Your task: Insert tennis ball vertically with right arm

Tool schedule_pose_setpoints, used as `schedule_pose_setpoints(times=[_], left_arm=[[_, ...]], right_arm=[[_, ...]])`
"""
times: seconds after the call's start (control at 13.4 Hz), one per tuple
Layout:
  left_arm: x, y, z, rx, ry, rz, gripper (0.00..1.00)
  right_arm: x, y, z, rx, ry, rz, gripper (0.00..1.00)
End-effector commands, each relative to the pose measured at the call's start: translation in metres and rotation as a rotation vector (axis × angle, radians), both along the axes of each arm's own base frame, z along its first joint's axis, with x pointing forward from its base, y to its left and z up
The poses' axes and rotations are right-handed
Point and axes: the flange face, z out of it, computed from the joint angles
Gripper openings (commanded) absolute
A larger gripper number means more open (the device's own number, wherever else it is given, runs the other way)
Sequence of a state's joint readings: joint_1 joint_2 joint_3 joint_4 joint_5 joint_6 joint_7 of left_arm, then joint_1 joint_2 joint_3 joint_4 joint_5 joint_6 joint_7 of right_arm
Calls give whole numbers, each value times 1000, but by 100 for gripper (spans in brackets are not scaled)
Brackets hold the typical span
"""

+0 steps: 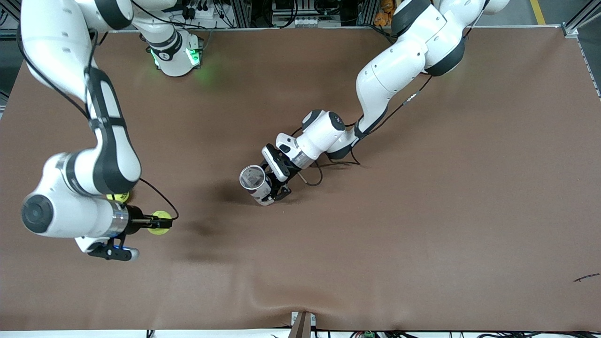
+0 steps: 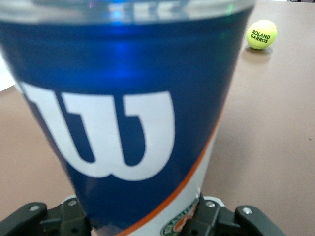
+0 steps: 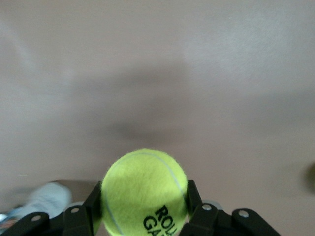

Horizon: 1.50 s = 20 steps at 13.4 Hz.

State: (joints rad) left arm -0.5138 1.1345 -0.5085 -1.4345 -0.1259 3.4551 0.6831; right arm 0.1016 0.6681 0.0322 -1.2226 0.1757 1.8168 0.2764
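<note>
My right gripper (image 1: 162, 220) is shut on a yellow-green tennis ball (image 1: 158, 230) and holds it above the brown table (image 1: 375, 234) toward the right arm's end. In the right wrist view the ball (image 3: 142, 182) sits between the two black fingers (image 3: 93, 201) of the gripper (image 3: 144, 199). My left gripper (image 1: 274, 190) is shut on a blue and white ball can (image 1: 256, 183) at mid-table, its open mouth facing up. The can (image 2: 123, 98) fills the left wrist view, gripped near its base by the left gripper (image 2: 142, 221).
A second tennis ball (image 1: 118, 197) lies on the table, partly hidden by the right arm's wrist. A ball (image 2: 261, 34) lying on the table also shows in the left wrist view. A black cable (image 1: 314, 178) loops beside the left wrist.
</note>
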Motion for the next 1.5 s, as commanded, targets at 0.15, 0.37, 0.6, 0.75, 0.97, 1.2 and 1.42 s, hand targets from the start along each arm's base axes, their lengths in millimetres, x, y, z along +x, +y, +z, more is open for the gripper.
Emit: schedule_pose_setpoints(times=[0.15,0.37,0.6,0.75,0.97,1.2,1.42], left_arm=[[-2,-3,-1,-24,5,21,68],[-3,-4,1,-28,7,21,68],[-5,-7,3,-30,3,16,68],[-6,-7,3,-29,4,15,68],[-6,-7,3,-29,4,15,68],[-6,-7,3,-30,3,16,68],[-6,-7,3,-30,3,16,68]], right_arm=[[-35,110,50,-2,13,-163,0],[-53,156,67,56,49,-231,0],[-74,184,77,48,94,-218,0],[-86,198,70,22,136,-197,3],[-100,221,57,-4,164,-198,4],[-104,226,48,-14,179,-192,14],[-106,224,37,-20,203,-212,100]])
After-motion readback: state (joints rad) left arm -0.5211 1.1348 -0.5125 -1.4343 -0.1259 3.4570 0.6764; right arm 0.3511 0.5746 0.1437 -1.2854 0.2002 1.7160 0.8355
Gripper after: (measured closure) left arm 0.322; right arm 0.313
